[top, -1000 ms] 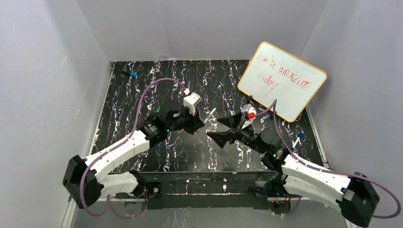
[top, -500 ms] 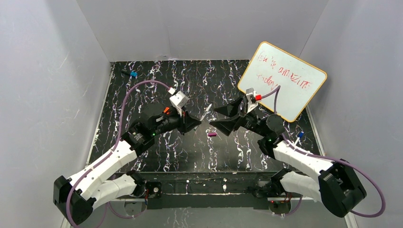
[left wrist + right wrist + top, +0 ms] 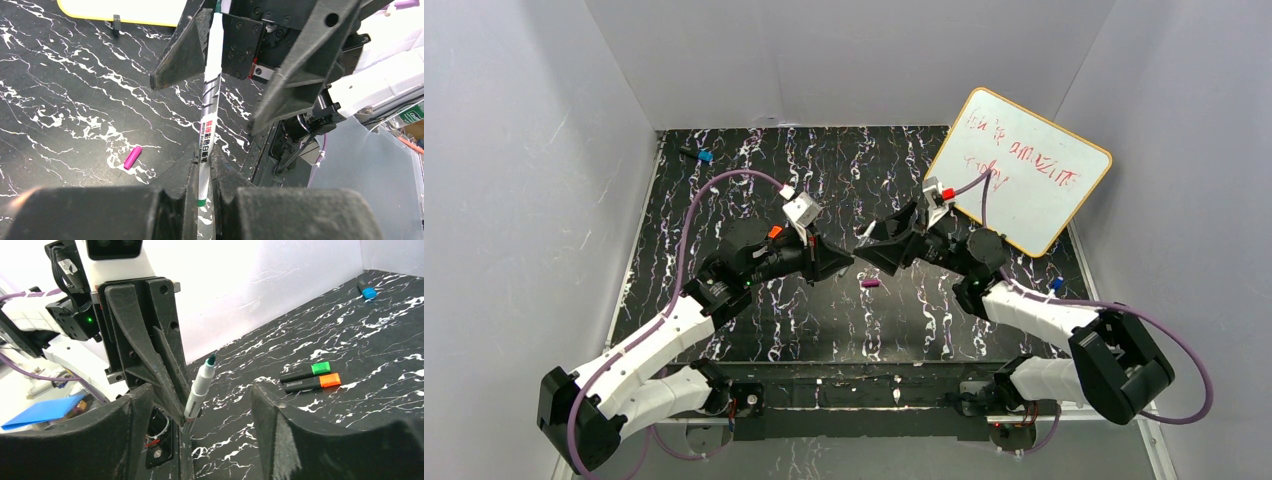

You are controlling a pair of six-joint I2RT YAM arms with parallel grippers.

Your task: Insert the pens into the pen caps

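Left wrist view is showing the left gripper (image 3: 204, 161) clamping the slim white pen (image 3: 210, 107) by its barrel, while the right gripper (image 3: 202, 390) is holding its wedge-shaped black jaws apart around the pen's tip end. A tiny purple cap (image 3: 132, 157) is lying on the glossy marbled table (image 3: 60, 100).

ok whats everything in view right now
white pen: one, white, green tip, clamped in left tool, far end between right tool's jaws
purple cap: one, purple, table, near tools
black markers: two, green-ended and orange-ended, side by side on table
blue-capped marker: one, dark, far left corner
blue-tipped item: one, right edge, mostly hidden
whiteboard: one, white, yellow rim, red writing, far right
table: one, black marbled
left tool: one, black, shut on pen
right tool: one, black, open
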